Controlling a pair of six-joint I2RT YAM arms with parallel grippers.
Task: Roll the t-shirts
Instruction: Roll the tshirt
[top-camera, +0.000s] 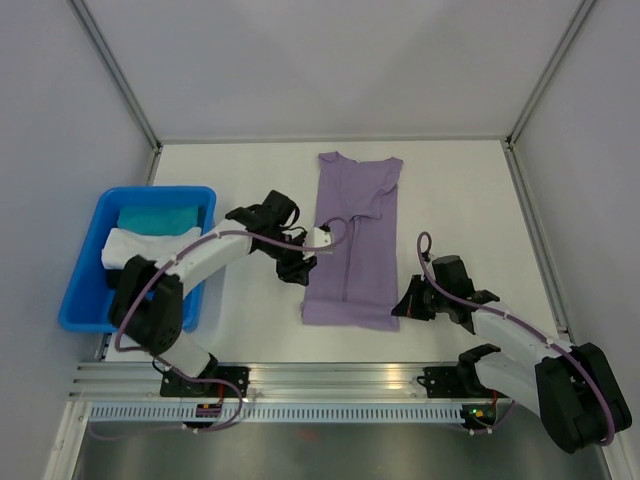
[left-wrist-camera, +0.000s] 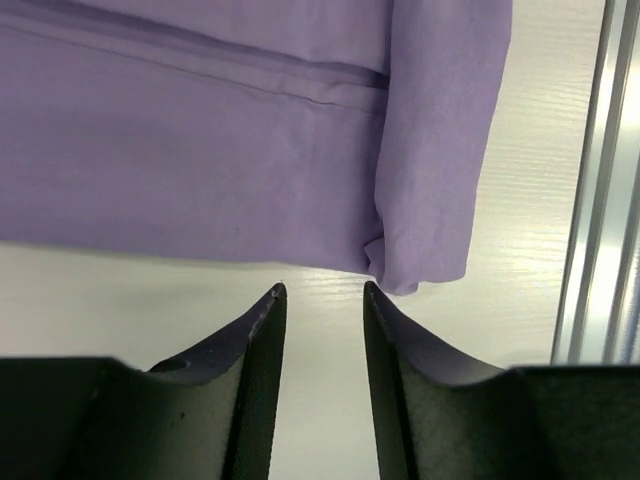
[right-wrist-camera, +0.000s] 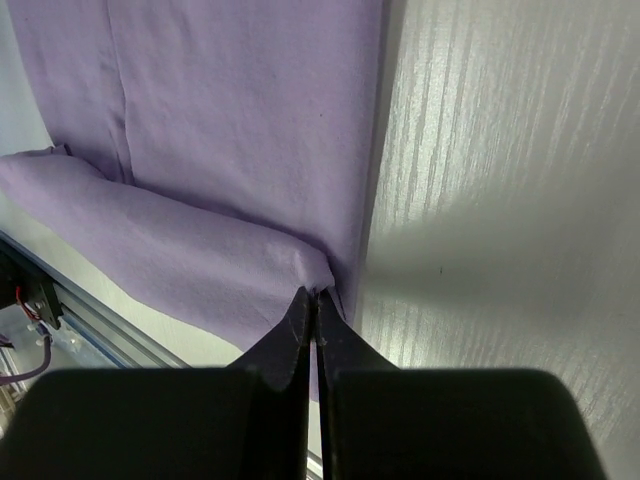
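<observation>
As it lies flat at the middle of the table (top-camera: 230, 180), the lavender t-shirt (top-camera: 355, 240) is folded into a narrow strip. Its long axis runs from near to far, with the collar at the far end and the hem toward the arms. The near hem is turned up into a low fold. The right gripper (right-wrist-camera: 315, 295) is closed tight, pinching the right corner of that fold. The left gripper (left-wrist-camera: 322, 290) sits just beside the shirt's left edge, its jaws narrowly parted and holding nothing.
</observation>
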